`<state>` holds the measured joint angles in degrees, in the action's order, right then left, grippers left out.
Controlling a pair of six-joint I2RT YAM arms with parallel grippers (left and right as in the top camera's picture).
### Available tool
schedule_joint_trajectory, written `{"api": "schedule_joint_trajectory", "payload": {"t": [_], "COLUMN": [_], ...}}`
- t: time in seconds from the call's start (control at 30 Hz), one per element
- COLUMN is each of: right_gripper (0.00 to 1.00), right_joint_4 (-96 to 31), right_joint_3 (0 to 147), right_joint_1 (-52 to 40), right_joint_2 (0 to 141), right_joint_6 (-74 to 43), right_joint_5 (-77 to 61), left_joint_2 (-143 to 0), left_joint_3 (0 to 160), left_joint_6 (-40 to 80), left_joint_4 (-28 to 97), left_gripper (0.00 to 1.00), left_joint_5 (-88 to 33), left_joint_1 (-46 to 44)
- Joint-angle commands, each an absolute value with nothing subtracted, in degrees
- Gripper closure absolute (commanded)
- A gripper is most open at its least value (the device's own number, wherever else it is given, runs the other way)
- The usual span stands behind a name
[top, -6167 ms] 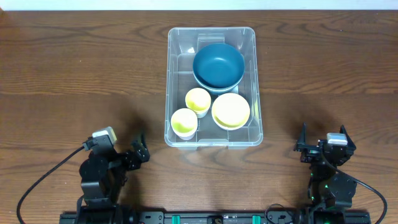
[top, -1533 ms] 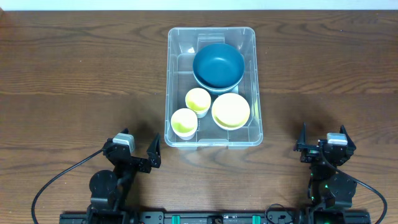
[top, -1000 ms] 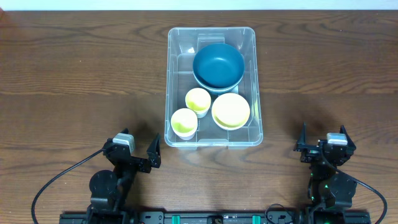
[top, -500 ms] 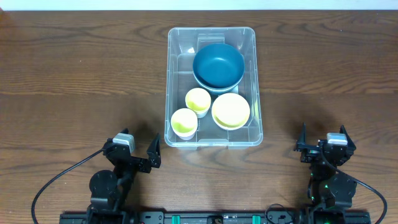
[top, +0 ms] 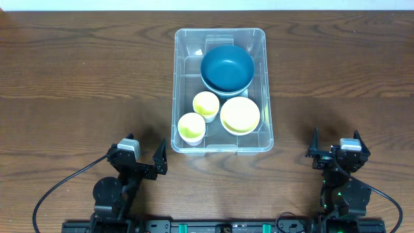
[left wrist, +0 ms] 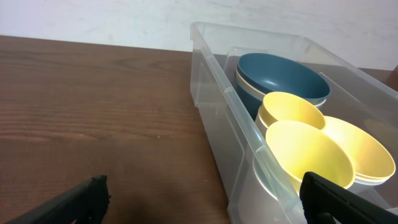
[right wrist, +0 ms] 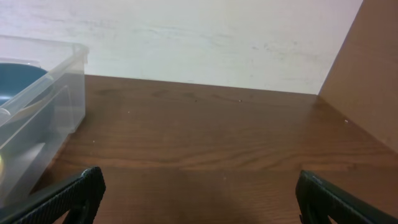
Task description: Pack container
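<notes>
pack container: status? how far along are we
Done: the container holds a blue bowl, a large yellow bowl and two small yellow bowls. In hand: nothing; the left claw and right claw sit open and empty at the near edge of the table. Left: no loose item to pack shows in any view, so packing looks finished.

Overhead: looked straight down from high up, taking in the table and the whole container.
Left wrist: sat low, facing the far wall, container close on its right.
Right wrist: sat low, facing likewise, container at left edge.
Shared: container, table.
</notes>
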<state>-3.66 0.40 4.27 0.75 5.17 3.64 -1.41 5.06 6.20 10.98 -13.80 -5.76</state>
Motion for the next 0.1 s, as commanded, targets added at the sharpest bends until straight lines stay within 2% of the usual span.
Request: {"api": "schedule_joint_trajectory", "payload": {"t": [0.0, 0.07], "right_gripper": [0.01, 0.01], "right_joint_4": [-3.9, -3.9], "right_joint_3": [0.3, 0.3], "right_joint_1": [5.0, 5.0], "right_joint_2": [0.8, 0.8], "right_joint_6": [4.6, 4.6], "right_joint_5": [4.1, 4.1], "left_joint_2": [-1.7, -1.7], "left_joint_3": [3.9, 3.9], "left_joint_6": [6.7, 6.7], "left_joint_4": [12.1, 12.1], "left_gripper": [0.02, 0.02], "left_joint_5": [-15.0, -15.0], "left_joint_1": [-6.0, -6.0]}}
